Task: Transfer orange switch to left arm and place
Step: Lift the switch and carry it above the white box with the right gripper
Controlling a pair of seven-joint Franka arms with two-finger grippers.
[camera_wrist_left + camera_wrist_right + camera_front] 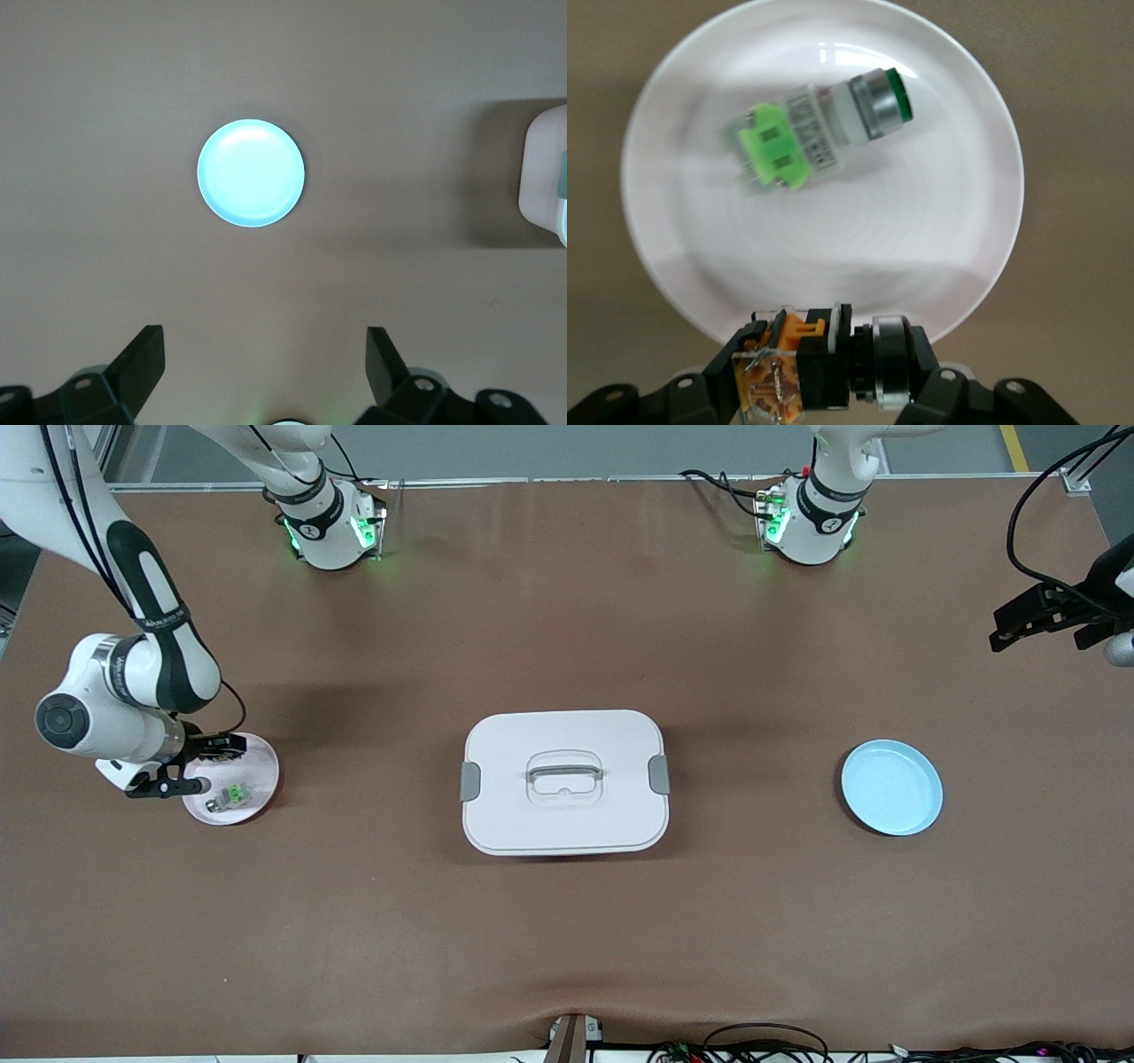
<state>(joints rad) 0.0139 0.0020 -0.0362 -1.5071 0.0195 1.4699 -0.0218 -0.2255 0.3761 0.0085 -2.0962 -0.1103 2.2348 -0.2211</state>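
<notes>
The orange switch (804, 361), a small black block with orange parts and a round black-and-silver end, is clamped between the fingers of my right gripper (824, 372). The gripper (221, 747) hangs just above the pale pink plate (259, 778) toward the right arm's end of the table. The white box (564, 819) with grey latches sits mid-table. My left gripper (263, 341) is open and holds nothing, up in the air over the left arm's end of the table (1001, 631), apart from the box.
A clear switch with a green end (819, 137) lies on the pink plate (859, 248), also seen in the front view (232, 794). A light blue plate (891, 786) (251, 173) sits bare toward the left arm's end. A corner of the box (542, 177) shows in the left wrist view.
</notes>
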